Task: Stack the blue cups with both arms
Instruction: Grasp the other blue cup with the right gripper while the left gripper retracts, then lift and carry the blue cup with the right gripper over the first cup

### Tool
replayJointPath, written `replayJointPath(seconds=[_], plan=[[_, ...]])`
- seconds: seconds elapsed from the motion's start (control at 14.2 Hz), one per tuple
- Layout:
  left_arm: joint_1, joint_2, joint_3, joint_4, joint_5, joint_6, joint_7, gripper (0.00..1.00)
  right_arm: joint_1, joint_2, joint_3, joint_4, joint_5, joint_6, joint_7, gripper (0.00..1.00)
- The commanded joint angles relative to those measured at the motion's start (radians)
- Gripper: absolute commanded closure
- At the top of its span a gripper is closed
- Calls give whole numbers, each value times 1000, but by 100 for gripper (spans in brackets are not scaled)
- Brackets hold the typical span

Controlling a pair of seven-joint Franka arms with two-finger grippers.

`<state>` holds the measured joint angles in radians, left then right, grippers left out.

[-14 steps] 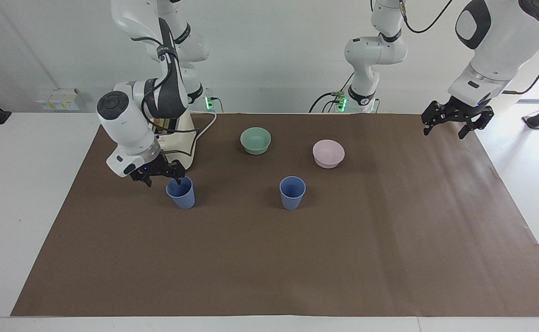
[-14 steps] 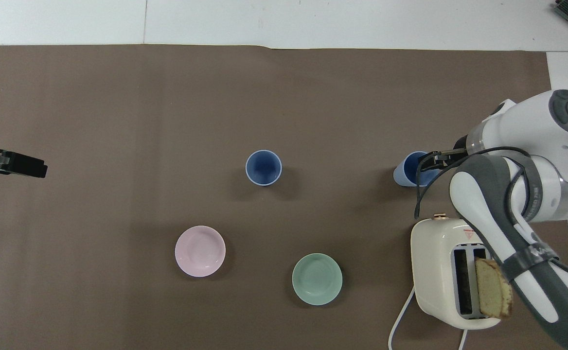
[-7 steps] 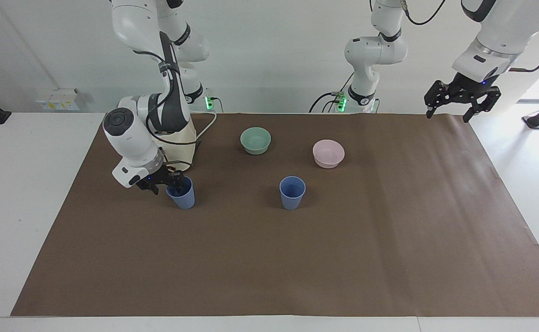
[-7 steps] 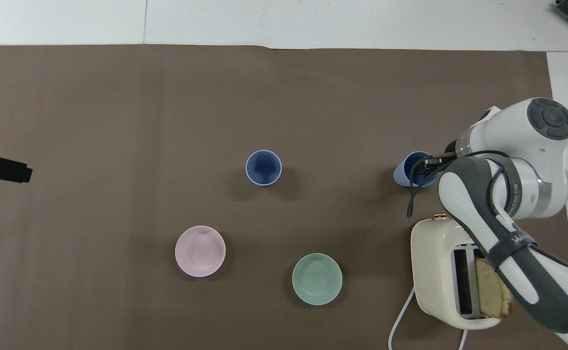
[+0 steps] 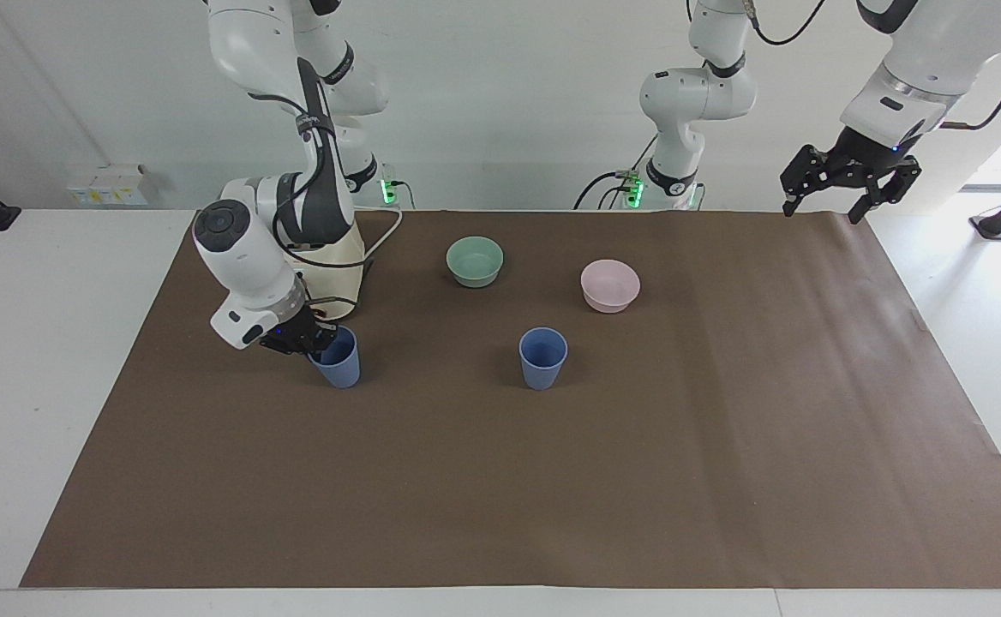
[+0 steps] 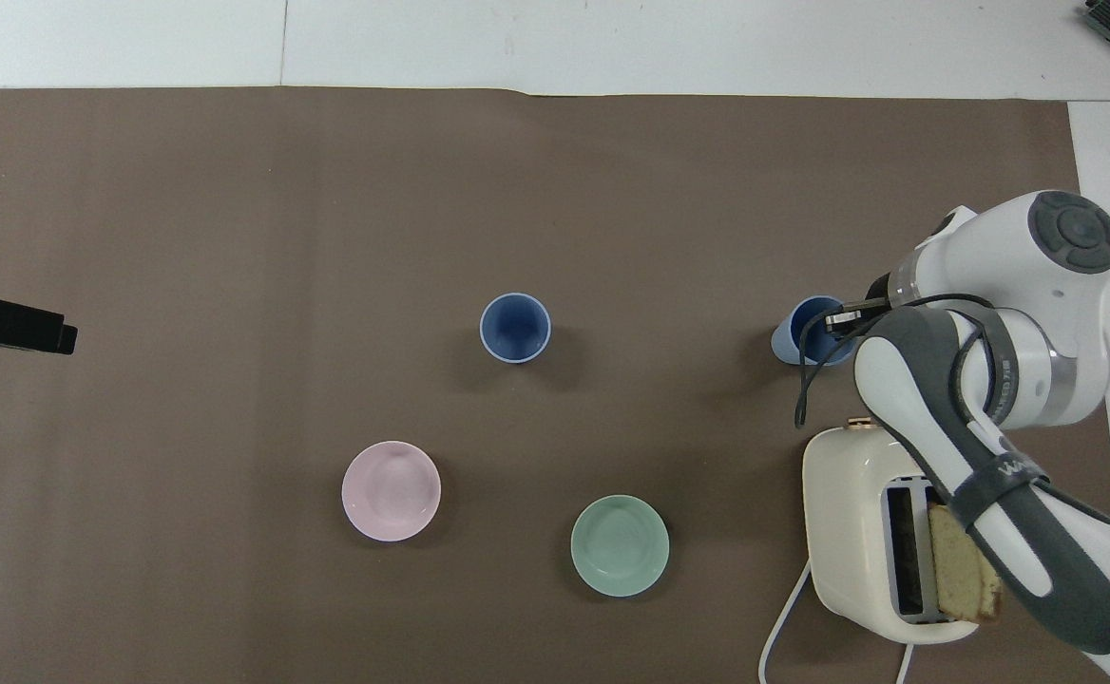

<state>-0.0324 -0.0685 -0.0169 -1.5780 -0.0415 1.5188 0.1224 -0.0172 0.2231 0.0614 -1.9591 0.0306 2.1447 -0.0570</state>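
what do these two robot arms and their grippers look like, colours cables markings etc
Both arms are glossy white with rounded joint housings, dark grey round end caps and silver wrist rings. The right arm carries a dark grey sleeve with faint white lettering and a loose black cable. The right gripper and left gripper are black, two-fingered, with linkage frames and a small blue light.

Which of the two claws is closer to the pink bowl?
The left claw. The right one is down at the rim of a blue cup at the right arm's end of the table, while the left claw hangs high over the mat's edge, nearer to the pink bowl.
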Motion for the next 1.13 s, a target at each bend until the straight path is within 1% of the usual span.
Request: replayJointPath(seconds=[0.0, 0.14, 0.21, 0.35, 0.49, 0.63, 0.78, 0.92, 1.06], plan=[[-4, -27, 5, -25, -11, -18, -7, 0, 0, -11, 3, 67, 15, -92, -23, 100], [-4, -27, 5, -14, -6, -63, -7, 0, 16, -13, 5, 164, 34, -205, 6, 100], [-4, -25, 3, -4, -1, -84, -7, 0, 22, -17, 5, 199, 34, -244, 34, 100], [-4, -27, 2, 0, -7, -78, -6, 0, 52, -31, 20, 247, 32, -291, 103, 100], [-4, -36, 2, -10, -8, -80, -7, 0, 97, -28, 21, 301, 19, -333, 131, 100], [-3, -37, 0, -13, -9, -75, -20, 0, 152, -28, 21, 353, 26, -359, 141, 100], [0, -39, 2, -25, -12, -62, -20, 0, 215, -27, 21, 367, 22, -376, 224, 100], [-1, -39, 2, -30, -14, -20, -20, 0, 282, -21, 21, 402, 20, -374, 301, 100], [-3, -39, 2, -30, -14, -6, -21, 0, 328, -18, 21, 414, 26, -361, 362, 100]])
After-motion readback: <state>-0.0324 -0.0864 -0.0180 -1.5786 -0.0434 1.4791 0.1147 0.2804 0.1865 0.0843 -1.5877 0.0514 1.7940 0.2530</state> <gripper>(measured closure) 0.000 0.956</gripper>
